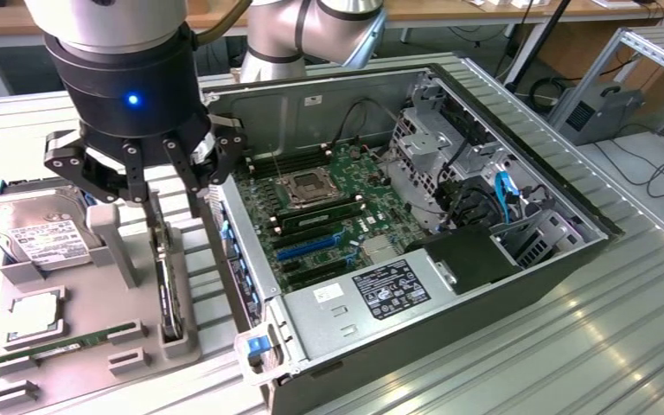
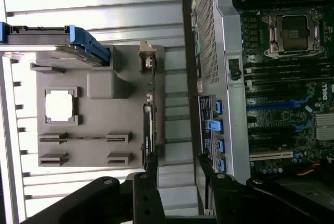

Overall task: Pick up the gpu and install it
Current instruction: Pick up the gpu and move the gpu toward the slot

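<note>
**Item:** gpu [image 1: 169, 290], slim black card standing on edge in slot of grey holder [image 1: 107, 298] on worktop [image 1: 621, 346].
**Position:** directly beneath claw [image 1: 169, 206].
**Claw:** fingers spread wide, nothing held, poised over card's upper edge; contact not discernible.
**Adjacent:** open computer case [image 1: 459, 259] just beside claw, motherboard [image 1: 332, 207] exposed.
**Step (judged):** approach for pick-up; install not yet done.
**Grasp calls for:** fingers straddling thin card squarely.

Robotics lab — slatted metal bench [image 1: 609, 346], open PC case [image 1: 448, 350]; aluminium framing [image 1: 646, 47]
</note>
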